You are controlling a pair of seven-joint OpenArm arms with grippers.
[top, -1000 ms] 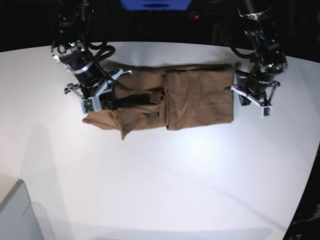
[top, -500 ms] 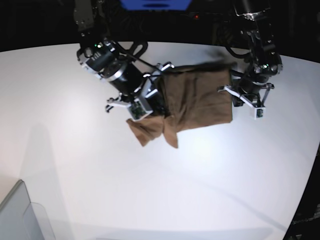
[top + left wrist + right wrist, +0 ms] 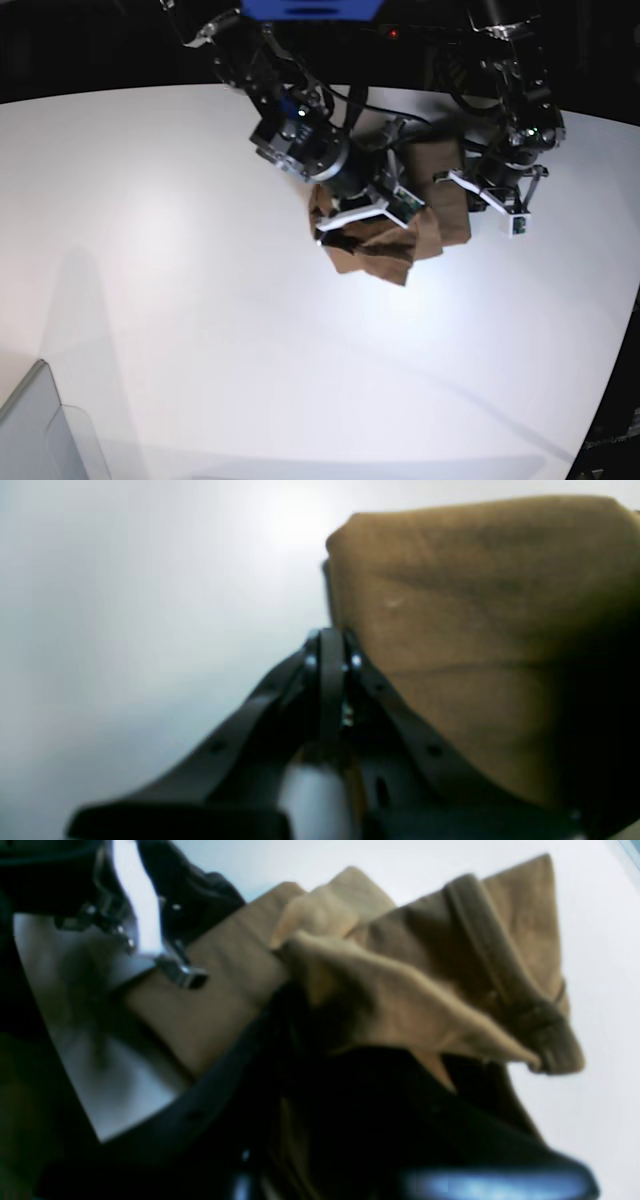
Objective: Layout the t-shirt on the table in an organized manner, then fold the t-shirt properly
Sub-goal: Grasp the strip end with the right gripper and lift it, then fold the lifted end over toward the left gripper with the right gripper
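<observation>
Midway: folding the shirt across itself

My right gripper (image 3: 372, 215) is clamped on a bunched end of the t-shirt (image 3: 440, 195), held above the folded half lying on the table to my left. My left gripper (image 3: 327, 647) is fully closed, empty, touching the fold's edge. Next I judge: lower, align edges, release. Plenty of bare table lies nearer me.

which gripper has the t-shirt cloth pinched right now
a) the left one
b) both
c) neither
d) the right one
d: the right gripper is shut on a bunch of the t-shirt, carried over the rest of the shirt, while the left gripper is shut with nothing in it, just beside the shirt's edge on the table.
</observation>
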